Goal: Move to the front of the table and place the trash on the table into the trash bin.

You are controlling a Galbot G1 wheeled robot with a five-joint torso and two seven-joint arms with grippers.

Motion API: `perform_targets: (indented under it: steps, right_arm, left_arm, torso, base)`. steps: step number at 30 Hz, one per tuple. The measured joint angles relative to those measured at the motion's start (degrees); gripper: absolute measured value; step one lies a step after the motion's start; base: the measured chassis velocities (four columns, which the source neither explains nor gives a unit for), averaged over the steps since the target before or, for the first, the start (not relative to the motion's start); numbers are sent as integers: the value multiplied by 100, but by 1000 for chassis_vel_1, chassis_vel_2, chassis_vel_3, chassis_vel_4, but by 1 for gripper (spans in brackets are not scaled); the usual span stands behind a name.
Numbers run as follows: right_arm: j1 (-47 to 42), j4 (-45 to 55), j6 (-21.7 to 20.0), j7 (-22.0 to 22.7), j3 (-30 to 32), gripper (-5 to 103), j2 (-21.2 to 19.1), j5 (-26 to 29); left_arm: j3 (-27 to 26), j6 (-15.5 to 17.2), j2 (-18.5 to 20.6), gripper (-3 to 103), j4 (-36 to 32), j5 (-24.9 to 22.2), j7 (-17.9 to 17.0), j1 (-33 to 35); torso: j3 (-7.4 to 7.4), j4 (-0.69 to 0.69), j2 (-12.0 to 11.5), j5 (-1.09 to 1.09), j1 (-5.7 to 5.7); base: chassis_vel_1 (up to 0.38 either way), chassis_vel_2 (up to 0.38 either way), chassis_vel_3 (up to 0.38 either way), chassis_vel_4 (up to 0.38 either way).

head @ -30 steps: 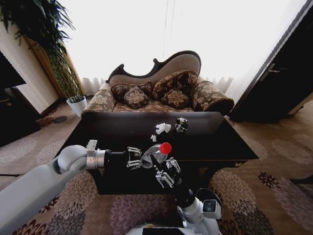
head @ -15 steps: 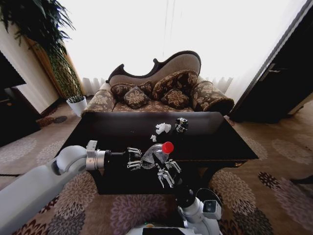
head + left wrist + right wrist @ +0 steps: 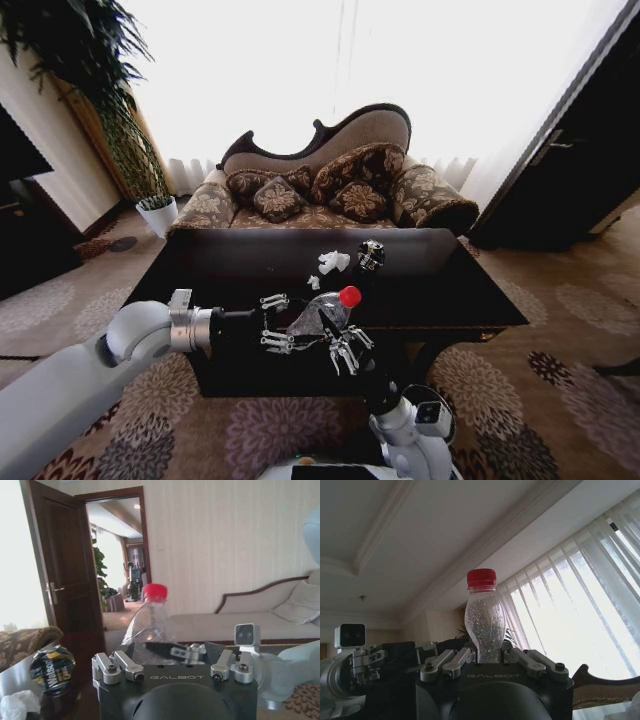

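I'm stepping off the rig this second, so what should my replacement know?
Right tool: shut on the clear red-capped bottle, held above the table near its front edge.
Left tool: at the same bottle, grip unclear.
On the table: white paper wads, a tiny white bit, a dark shiny crushed can.
Done: robot is at the table's front, bottle lifted.
Left: bin the bottle, then the three scraps.

Looking like a home's formal living room: ornate curved sofa (image 3: 330, 170) piled with patterned cushions, sitting before sheer-curtained windows (image 3: 340, 70); potted plant (image 3: 110, 110) standing left of the sofa, floral carpet (image 3: 520, 380) spreading around, dark wooden door (image 3: 65, 565) hanging open.
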Motion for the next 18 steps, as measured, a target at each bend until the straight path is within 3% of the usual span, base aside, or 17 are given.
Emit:
perform_targets:
  steps: [1,4,9,11,15,18]
  right_arm:
    - [11,-15,-3,32,25,20,-4,-16]
    - [74,-133,-7,185,268,20,-30,-122]
    - [106,-190,50,226,556,20,-100,-93]
    - [92,-158,98,214,696,20,-121,-60]
    - [49,-71,275,88,1138,20,-147,-56]
    - [16,-28,312,60,1265,20,-158,-54]
  left_arm:
    - [-33,-1,0,82,-9,-22,-1,9]
    - [-247,-15,-30,97,-28,-130,13,65]
    - [-563,-33,-176,100,73,-171,-55,234]
    - [-673,-39,-282,100,159,-171,-202,295]
    - [-1104,35,-658,100,289,-386,-1024,474]
    - [-1309,94,-784,100,309,-462,-1298,523]
  torso:
    - [0,0,0,0,0]
    - [0,0,0,0,0]
    - [0,1,0,0,0]
    - [0,0,0,1,0]
    - [0,0,0,-1,0]
    - [0,0,0,-1,0]
  base:
    - [0,0,0,0]
    - [0,0,0,0]
    - [0,0,0,0]
    - [0,0,0,0]
    - [0,0,0,0]
    - [0,0,0,0]
